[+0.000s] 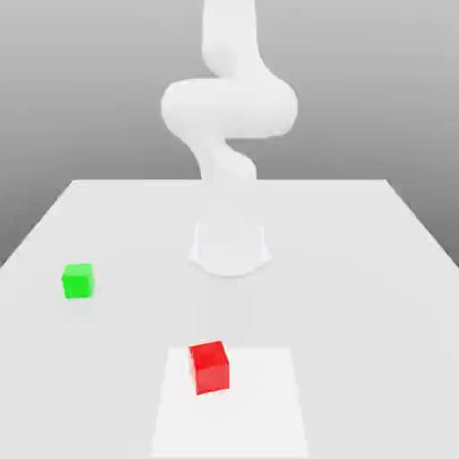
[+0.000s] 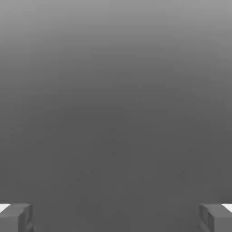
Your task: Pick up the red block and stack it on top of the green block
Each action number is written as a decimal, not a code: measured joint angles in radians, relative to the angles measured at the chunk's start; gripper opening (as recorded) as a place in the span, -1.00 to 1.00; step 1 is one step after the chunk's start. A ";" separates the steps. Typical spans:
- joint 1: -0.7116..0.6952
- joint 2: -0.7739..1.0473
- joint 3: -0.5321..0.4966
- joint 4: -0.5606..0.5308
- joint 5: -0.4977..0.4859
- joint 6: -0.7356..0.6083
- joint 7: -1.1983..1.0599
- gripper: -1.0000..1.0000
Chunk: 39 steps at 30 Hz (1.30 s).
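The red block (image 1: 210, 367) is sitting nearest the exterior camera, resting flat on the white surface (image 1: 359, 296) on a paler square patch (image 1: 260, 403). It is a cube, so no axis is longer than another; it is standing upright with one vertical edge turned slightly toward the camera, showing two side faces and the top.

Farther back and toward the exterior view's left, the green block (image 1: 78, 281) is lying flat on the same surface, well apart from the red one, also upright and turned only a little.

Beyond both, the white arm (image 1: 229, 108) is rising from its round base (image 1: 229, 249) and bending overhead.

In the hand view the tool (image 2: 116, 217) is standing released, its two grey fingertips (image 2: 16, 217) spread wide with nothing between them. Neither block is lying near the tool; both are resting untouched on the surface.
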 joint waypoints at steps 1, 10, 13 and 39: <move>-0.017 0.031 0.013 -0.020 0.004 0.020 0.045 0.00; -0.155 0.287 0.128 -0.191 0.028 0.184 0.427 0.00; -0.194 0.372 0.160 -0.248 0.027 0.238 0.559 0.00; -0.195 0.956 0.080 -0.431 -0.187 0.659 1.231 -1.00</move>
